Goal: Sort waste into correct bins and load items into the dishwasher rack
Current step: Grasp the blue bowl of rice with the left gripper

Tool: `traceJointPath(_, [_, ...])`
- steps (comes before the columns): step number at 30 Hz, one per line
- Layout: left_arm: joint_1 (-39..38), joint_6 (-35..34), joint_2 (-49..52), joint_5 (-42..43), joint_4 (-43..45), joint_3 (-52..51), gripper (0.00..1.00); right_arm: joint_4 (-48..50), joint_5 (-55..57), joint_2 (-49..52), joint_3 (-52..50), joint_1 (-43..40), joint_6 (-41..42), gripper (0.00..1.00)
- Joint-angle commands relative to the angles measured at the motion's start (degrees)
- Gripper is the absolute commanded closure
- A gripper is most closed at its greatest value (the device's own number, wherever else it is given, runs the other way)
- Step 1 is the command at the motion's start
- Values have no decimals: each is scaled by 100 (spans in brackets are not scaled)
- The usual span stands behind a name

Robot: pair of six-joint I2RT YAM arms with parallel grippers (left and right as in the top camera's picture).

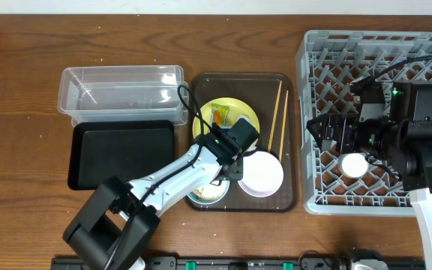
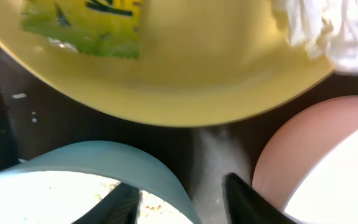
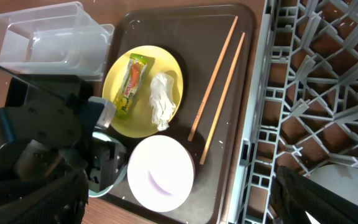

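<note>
While your right arm hangs over the grey dishwasher rack [image 1: 328, 45], the next move belongs to the dark-brown serving tray [image 1: 238, 84], and the left arm is plainly the nearer one: it reaches in from the front edge of the table. The clear tub [image 1: 122, 90] and the black tray [image 1: 122, 154] lie off to its left, both bare.

On the serving tray, the yellow plate [image 2: 166, 81] sits just beyond your left gripper [image 2: 185, 202]. The light-blue bowl [image 2: 86, 165] is to its near left and the white-pinkish bowl [image 2: 319, 155] to its near right. The jaws are spread and hold nothing. One finger seems to hang inside the blue bowl and the other outside it, so the rim runs between them, though the close view makes that hard to confirm. If so, you only need to close.

Your right gripper [image 1: 325, 133] is over the rack with the small white cup [image 1: 355, 165] just beside it. Its jaws stand wide open.

The snack wrapper [image 2: 86, 25] and the crumpled white scrap [image 2: 328, 31] lie on the plate, and the rice-like grains [image 2: 151, 202] lie in the blue bowl.
</note>
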Motion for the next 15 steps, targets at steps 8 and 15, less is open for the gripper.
traceJointPath(8, [13,111,-57,103,-177,61,94,20,0,-4,90,63,-61,7])
traceJointPath(15, [17,203,-669,98,-844,337,94,20,0,-4,90,63,-61,6])
